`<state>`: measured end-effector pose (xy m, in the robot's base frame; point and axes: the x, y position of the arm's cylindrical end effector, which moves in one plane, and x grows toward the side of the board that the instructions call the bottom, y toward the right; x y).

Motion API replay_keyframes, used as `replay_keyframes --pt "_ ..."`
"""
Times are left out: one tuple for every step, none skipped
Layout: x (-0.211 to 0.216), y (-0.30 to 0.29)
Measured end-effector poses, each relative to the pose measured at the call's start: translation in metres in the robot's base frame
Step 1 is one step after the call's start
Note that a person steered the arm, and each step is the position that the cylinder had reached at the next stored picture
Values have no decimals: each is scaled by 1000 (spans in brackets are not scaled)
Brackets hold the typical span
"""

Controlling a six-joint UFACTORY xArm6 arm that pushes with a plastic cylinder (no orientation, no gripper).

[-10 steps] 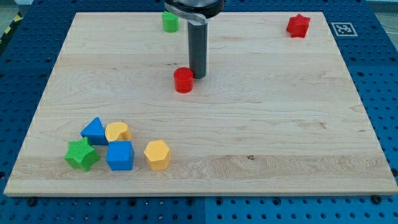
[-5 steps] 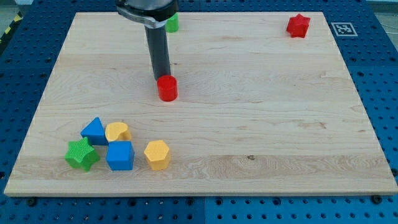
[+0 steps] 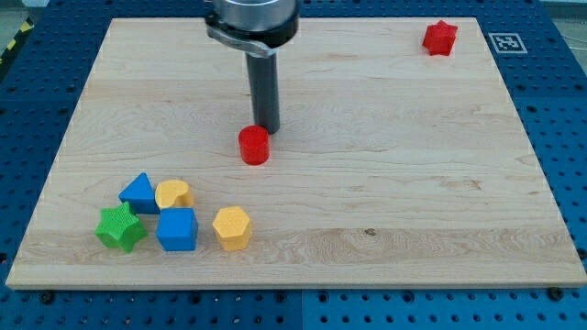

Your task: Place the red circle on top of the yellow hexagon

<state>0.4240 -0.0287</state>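
Just below my tip, red circle

The wooden board carries a red star block near its top-right corner. Toward its bottom-left corner cluster 5 blocks: a blue triangle, a yellow rounded block, a green star, a blue cube and a yellow hexagon.

— What does the arm look like?
— Its end is a straight dark grey rod, round in section with a faint sheen, down to my tip.
— And above?
— A wider metal collar (silvery, with a dark rim), cut off by the view's top.
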Motion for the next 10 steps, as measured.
replay_keyframes --pt "0 3" --pt "21 3" --pt "29 3" --pt "29 3" --pt "29 0" --pt "50 -6" --pt "53 -7" --pt "24 -7" --pt "-3 -7" --pt "-6 -25"
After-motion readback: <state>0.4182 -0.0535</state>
